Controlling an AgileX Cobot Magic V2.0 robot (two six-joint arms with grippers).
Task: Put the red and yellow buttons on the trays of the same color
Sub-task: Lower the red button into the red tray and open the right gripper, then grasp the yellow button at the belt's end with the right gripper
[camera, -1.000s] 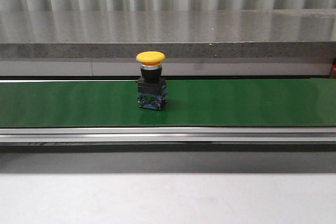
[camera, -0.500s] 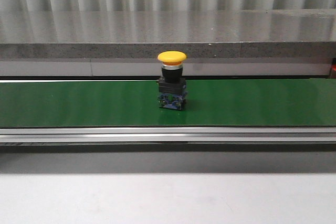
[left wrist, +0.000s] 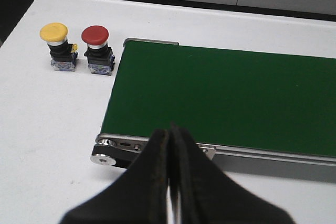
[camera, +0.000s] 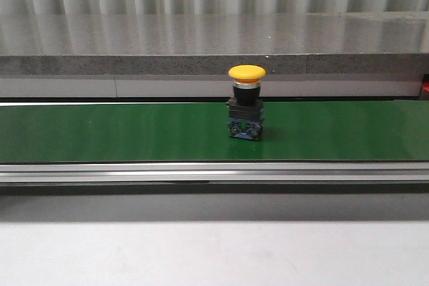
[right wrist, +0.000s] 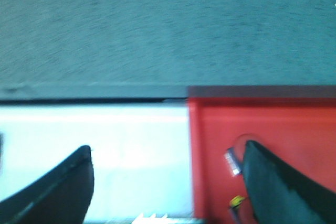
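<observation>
Yellow button point(camera: 246, 102) upright on green belt point(camera: 120, 132), two spare buttons point(left wrist: 77, 48) beside the belt end, left gripper point(left wrist: 169, 182) pressed together, right gripper point(right wrist: 168, 182) spread over red tray point(right wrist: 262, 124).

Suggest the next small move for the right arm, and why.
Probably bring the open right gripper toward the green belt to meet the yellow button, which stands upright on the belt with no gripper near it in the front view. The right gripper hangs over the red tray, the wrong colour for it.
</observation>
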